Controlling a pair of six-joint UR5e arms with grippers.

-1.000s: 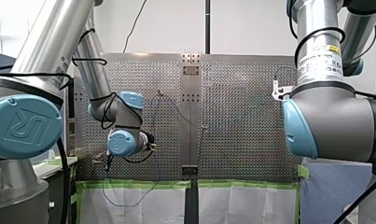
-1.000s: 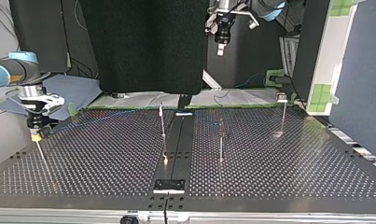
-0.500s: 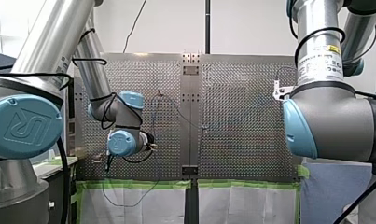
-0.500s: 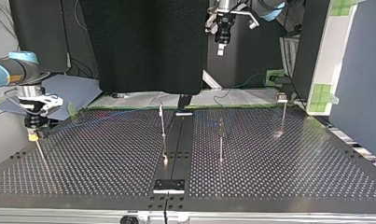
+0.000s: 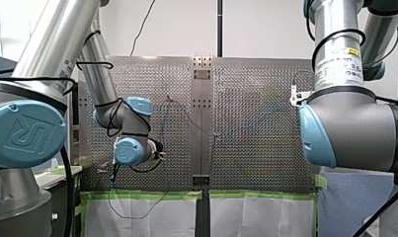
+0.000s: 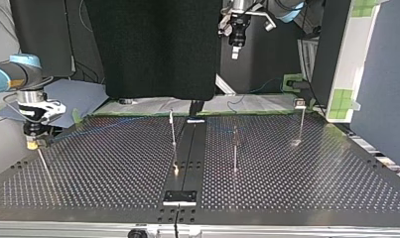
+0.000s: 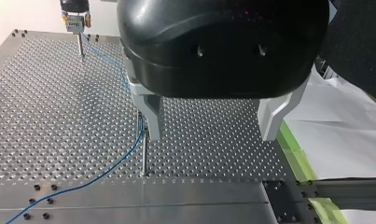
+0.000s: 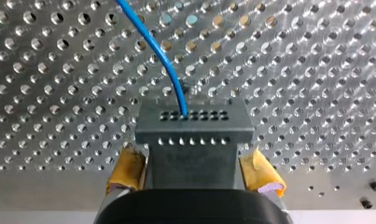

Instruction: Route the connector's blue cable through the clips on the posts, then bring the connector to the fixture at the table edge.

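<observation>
Grey metal block connector [image 8: 192,135] sits pinched between the yellow pads [image 8: 127,170] of my right gripper [image 8: 194,161], its face with the rows of holes turned toward the perforated metal table [image 8: 59,70] ahead of the fingers. The thin blue cable [image 8: 153,51] leaves one of those holes and arcs away over the plate. Over the last second this gripper [image 6: 33,143] has crept a little further from the middle posts, toward the plate's side edge, carrying the connector with it; a thin rod [image 6: 43,166] stands just under its fingertips. My left gripper [image 7: 211,133] has not moved: it hangs high with its pale metal fingers [image 7: 150,116] spread wide and nothing between them. Just behind one of those fingers stands a slim metal post [image 7: 143,156], and the cable [image 7: 125,154] passes it at clip height (the finger hides whether the wire sits inside the clip). I judge the small outward drift to be the delivery leg, drawing the cable tighter against the posts, so the wire could pull out of a clip.
</observation>
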